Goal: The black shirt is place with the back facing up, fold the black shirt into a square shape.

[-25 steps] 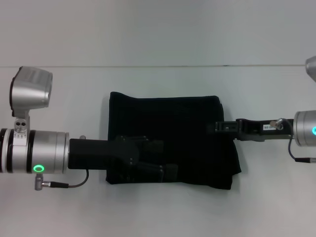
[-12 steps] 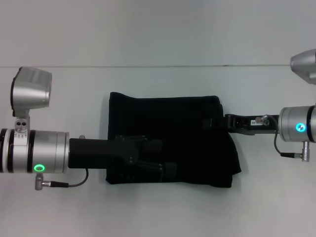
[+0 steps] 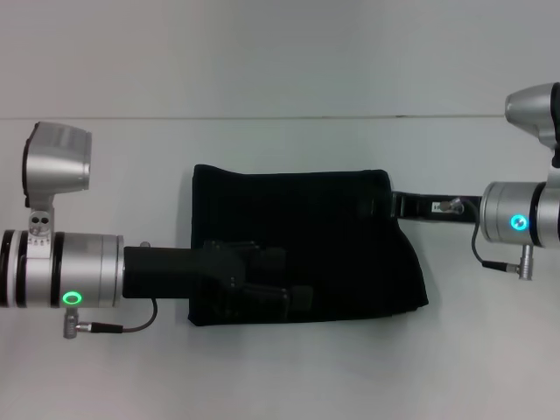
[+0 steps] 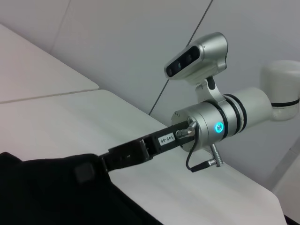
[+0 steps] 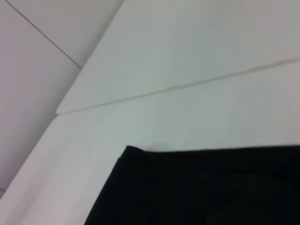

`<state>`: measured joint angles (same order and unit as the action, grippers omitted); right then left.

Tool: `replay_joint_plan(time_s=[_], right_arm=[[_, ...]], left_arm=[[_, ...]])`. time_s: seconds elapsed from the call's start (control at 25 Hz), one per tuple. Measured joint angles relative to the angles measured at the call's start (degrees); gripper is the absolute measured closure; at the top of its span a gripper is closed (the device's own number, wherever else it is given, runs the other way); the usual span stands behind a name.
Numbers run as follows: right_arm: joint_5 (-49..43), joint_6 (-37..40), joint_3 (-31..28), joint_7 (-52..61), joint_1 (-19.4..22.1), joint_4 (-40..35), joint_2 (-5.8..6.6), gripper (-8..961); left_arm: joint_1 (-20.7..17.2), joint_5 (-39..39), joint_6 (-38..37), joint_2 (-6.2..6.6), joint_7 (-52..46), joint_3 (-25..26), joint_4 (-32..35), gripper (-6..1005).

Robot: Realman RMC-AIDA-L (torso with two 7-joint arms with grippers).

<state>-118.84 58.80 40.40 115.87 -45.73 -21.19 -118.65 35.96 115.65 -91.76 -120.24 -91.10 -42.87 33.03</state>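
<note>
The black shirt (image 3: 306, 245) is found folded into a rough rectangle at the centre of the white desk (image 3: 280, 376). The left end effector (image 3: 262, 284) is laid over its near left part, fingers parted moderately on the cloth. The right end effector (image 3: 378, 206) is seen at the far right edge; its opening cannot be told. A seam is noted across the desk beyond.

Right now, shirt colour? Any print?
The black shirt is plain black, no print visible; head view shows it best.
</note>
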Motion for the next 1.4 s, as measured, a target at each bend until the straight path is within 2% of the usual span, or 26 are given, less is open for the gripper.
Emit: replay_joint_plan(time_s=[0.36,0.56,1.12,1.4], right_arm=[[0.0,-0.1,0.6,-0.8,-0.4,-1.6,1.12,898],[0.0,0.1,1.9,-0.5,-0.5,-1.2,1.78,890],[-0.2,-4.0,4.6,0.2,0.2,-0.1,2.31,867],[-0.3,-4.2,4.6,3.0,0.4,-0.3,3.44,710]], left_arm=[[0.0,-0.4,-0.2,-0.03,-1.5,0.1,0.0,48],[0.0,-0.5,-0.4,-0.21,-1.6,0.5,-0.5,48],[-0.2,-0.5,0.6,-0.43,-2.4,0.7,-2.1,48],[-0.2,-0.5,1.6,-0.45,-3.1,0.8,-2.1,48]])
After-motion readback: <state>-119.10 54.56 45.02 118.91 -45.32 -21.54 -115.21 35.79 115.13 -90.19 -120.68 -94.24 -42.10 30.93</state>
